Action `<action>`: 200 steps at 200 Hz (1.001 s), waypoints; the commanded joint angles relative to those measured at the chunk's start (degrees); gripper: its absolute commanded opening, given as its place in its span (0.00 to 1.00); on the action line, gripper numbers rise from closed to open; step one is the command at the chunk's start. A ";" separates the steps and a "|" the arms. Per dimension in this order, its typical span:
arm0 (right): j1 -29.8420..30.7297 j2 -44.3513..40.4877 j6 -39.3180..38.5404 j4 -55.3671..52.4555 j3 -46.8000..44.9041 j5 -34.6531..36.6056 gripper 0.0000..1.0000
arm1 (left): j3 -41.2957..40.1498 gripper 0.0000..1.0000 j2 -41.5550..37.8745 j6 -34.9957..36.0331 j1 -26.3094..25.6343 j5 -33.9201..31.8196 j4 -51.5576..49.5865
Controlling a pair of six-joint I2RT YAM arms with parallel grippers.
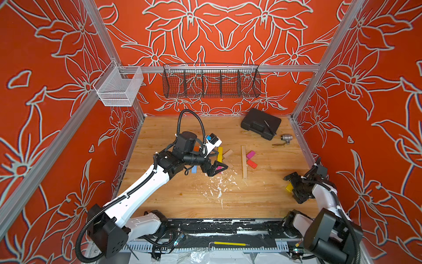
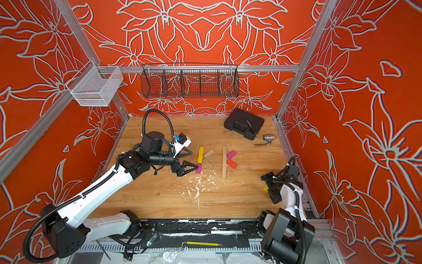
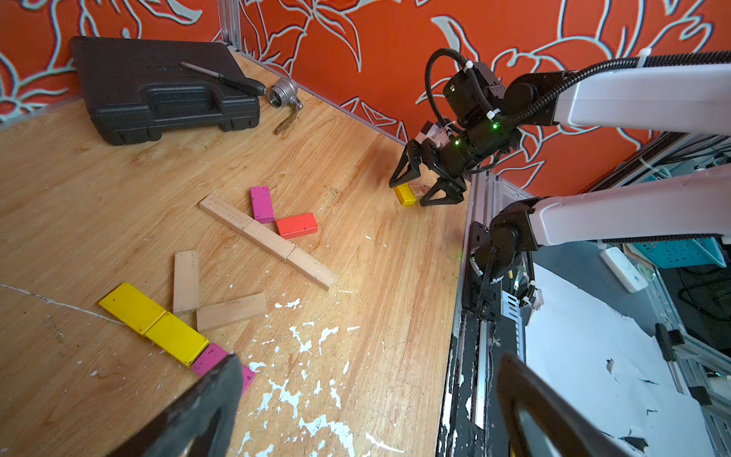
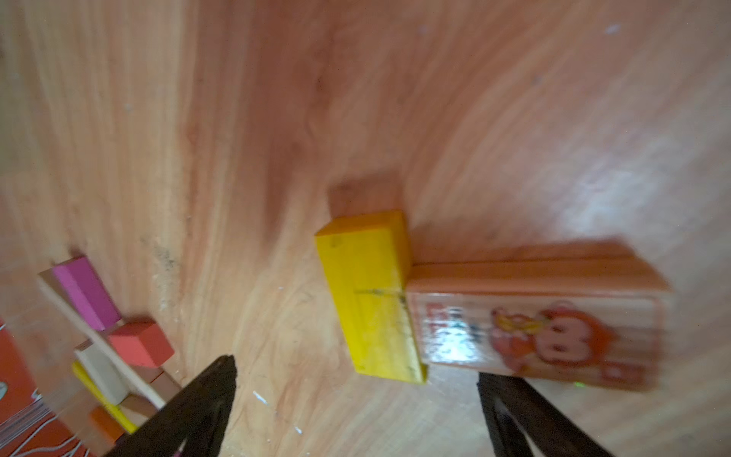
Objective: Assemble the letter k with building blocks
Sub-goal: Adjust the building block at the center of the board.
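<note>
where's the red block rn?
In a top view the red block lies flat right of centre, its end against the row of plain wood blocks, just nearer the robot than the magenta block.

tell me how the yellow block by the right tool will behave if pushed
The yellow block looks like rigid wood lying flat, so it should slide, not roll or tip. It seems to touch the printed block, so a push that way may shove both. Its painted faces look smooth, possibly slippery.
</note>
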 commanded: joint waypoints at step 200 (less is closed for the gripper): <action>1.82 20.47 2.18 2.09 12.84 6.79 0.62 | -0.13 0.97 2.65 0.47 -0.25 -3.81 -0.34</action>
